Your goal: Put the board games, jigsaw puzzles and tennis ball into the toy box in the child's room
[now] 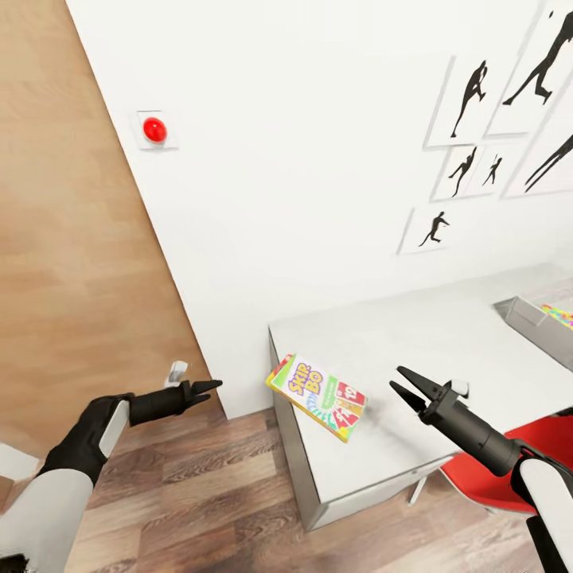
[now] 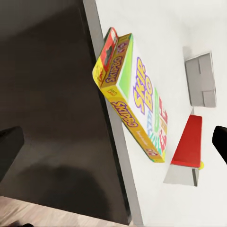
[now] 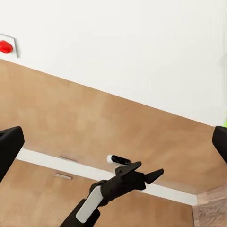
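Note:
A yellow-green Skip-Bo board game (image 1: pixel 318 395) lies flat at the near left corner of the pale grey table (image 1: pixel 398 334), one end poking past the table's edge. In the left wrist view the board game (image 2: pixel 135 97) runs along that edge. My left gripper (image 1: pixel 205 390) hangs open over the wood floor, left of the table and apart from the game. Over the table, just right of the game, my right gripper (image 1: pixel 407 386) is open and empty. The grey toy box (image 1: pixel 535 317) sits at the table's far right with a many-coloured jigsaw puzzle (image 1: pixel 559 315) inside.
A red chair (image 1: pixel 509 465) stands at the table's near right side. Beyond the table rises a white wall with black silhouette pictures (image 1: pixel 469 99) and a red button (image 1: pixel 153 130). A tan wall panel (image 1: pixel 72 239) is at the left.

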### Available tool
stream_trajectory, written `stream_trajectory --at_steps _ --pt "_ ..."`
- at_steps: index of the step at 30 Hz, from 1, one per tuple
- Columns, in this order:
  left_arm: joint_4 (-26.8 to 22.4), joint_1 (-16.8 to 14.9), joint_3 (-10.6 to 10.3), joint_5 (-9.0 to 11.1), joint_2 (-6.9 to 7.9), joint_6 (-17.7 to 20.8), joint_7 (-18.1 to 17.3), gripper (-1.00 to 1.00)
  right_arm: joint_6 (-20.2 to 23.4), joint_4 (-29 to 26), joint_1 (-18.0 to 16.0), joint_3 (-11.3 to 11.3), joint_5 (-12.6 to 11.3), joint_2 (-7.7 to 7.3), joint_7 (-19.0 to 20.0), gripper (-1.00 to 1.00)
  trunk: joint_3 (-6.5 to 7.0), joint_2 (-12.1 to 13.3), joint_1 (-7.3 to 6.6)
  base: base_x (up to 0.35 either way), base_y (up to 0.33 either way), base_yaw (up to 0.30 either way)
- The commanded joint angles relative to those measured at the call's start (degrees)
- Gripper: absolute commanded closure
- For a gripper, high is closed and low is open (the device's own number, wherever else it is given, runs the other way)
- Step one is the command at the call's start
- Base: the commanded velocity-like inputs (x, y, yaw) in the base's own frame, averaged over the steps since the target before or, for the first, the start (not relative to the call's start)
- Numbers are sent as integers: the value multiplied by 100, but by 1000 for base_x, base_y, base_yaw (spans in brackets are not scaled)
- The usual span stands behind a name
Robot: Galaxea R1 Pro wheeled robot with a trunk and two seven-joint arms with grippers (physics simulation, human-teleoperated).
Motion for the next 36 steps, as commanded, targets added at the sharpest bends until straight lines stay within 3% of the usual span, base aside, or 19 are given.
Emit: stream_trajectory --at_steps 1,20,24,36 --pt "62 -33 7 11 -15 -20 41 -100 32 2 -6 -9 0 1 9 -100 -8 -10 3 0 -190 -49" --pt "166 -81 3 10 -47 -97 124 -100 8 1 1 7 86 41 -39 -100 -3 -10 3 0 -127 -7" --pt "167 -85 3 6 -16 -97 96 -100 6 1 -3 -6 326 65 -23 -100 -3 -10 3 0 -30 0" --pt "167 -119 4 2 113 -95 62 -100 34 2 -6 45 377 90 17 -100 -2 -10 3 0 -3 0"
